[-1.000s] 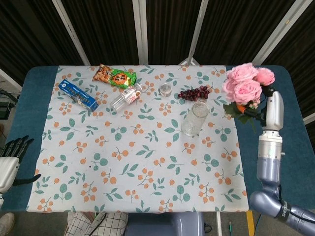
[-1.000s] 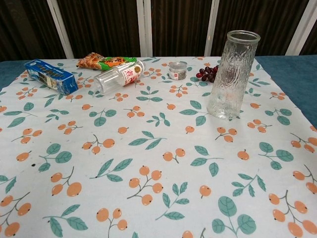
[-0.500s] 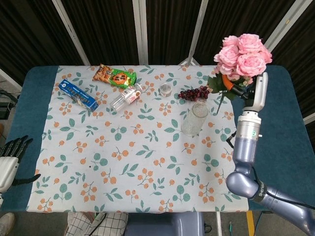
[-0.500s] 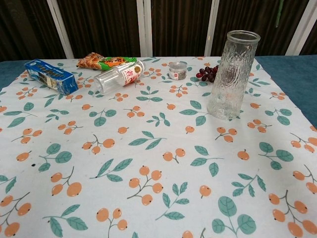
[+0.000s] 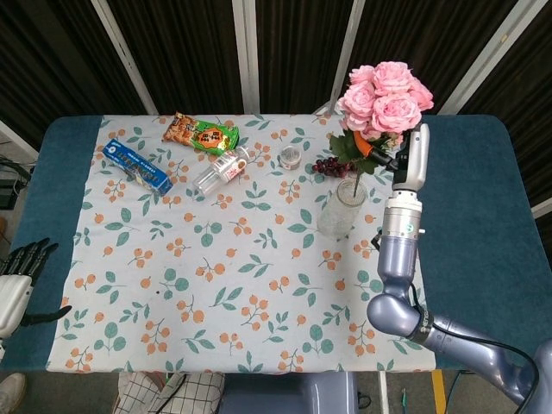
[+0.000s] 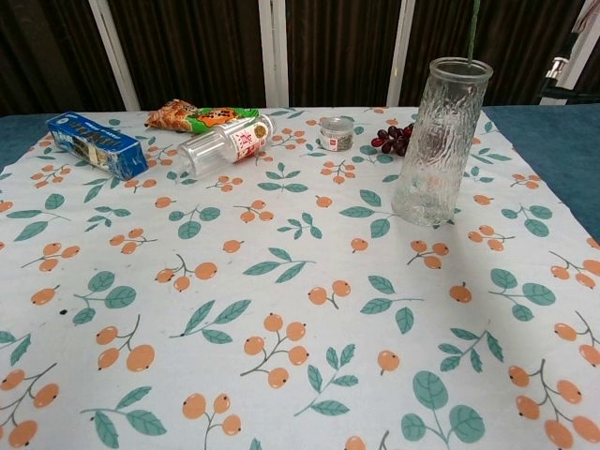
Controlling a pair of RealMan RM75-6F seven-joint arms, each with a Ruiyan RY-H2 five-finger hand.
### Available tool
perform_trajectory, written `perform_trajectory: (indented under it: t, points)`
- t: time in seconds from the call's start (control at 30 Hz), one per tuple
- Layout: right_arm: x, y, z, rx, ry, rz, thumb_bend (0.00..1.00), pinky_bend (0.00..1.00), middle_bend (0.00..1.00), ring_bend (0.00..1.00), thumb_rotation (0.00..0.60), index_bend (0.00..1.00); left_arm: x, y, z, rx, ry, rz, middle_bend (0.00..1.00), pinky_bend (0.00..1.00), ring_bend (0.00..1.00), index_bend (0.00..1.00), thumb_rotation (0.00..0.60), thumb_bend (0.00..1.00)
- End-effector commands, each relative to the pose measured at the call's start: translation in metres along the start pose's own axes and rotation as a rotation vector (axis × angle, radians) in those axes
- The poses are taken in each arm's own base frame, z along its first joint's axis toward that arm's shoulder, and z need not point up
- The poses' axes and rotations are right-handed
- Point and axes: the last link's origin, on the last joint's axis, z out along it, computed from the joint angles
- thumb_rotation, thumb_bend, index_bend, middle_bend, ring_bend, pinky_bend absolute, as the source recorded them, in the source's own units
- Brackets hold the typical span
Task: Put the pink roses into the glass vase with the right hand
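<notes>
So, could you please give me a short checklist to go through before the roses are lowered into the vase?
1. Bouquet held: ok. The right hand grips the pink roses below the blooms.
2. Stem over the opening: ok, roughly. In the chest view a green stem hangs just above the rim of the glass vase; whether its tip is inside, cannot tell.
3. Vase upright and empty: ok.
4. Nearby things clear of the vase: ok. The grapes and small jar lie behind it, apart from it.
5. Left hand out of the way: ok. The left hand hovers at the table's far left edge.
6. Vase steadied against tipping: not ok, nothing holds it.
</notes>
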Motion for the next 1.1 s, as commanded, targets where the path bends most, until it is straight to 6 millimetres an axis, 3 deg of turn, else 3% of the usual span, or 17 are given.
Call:
perform_trajectory:
  t: [0.03, 0.3, 0.63, 1.1]
  points:
    - [-0.005, 0.006, 0.003, -0.011, -0.002, -0.013, 0.29, 0.27, 0.56, 0.54, 0.600, 0.54, 0.000, 0.000, 0.000, -0.001, -0.001, -0.001, 0.00, 0.00, 0.00, 0.00, 0.600, 0.00]
    - [-0.007, 0.025, 0.002, -0.042, 0.009, -0.034, 0.29, 0.27, 0.56, 0.54, 0.600, 0.53, 0.000, 0.000, 0.000, 0.001, -0.008, -0.004, 0.00, 0.00, 0.00, 0.00, 0.600, 0.00]
    - [0.004, 0.052, -0.022, -0.105, -0.006, -0.085, 0.29, 0.27, 0.56, 0.54, 0.600, 0.53, -0.001, 0.002, 0.001, -0.005, -0.014, 0.001, 0.00, 0.00, 0.00, 0.00, 0.600, 0.00]
    - [-0.006, 0.062, -0.035, -0.142, -0.046, -0.104, 0.29, 0.27, 0.56, 0.52, 0.600, 0.51, -0.001, 0.003, 0.001, -0.008, -0.015, -0.008, 0.00, 0.00, 0.00, 0.00, 0.600, 0.00]
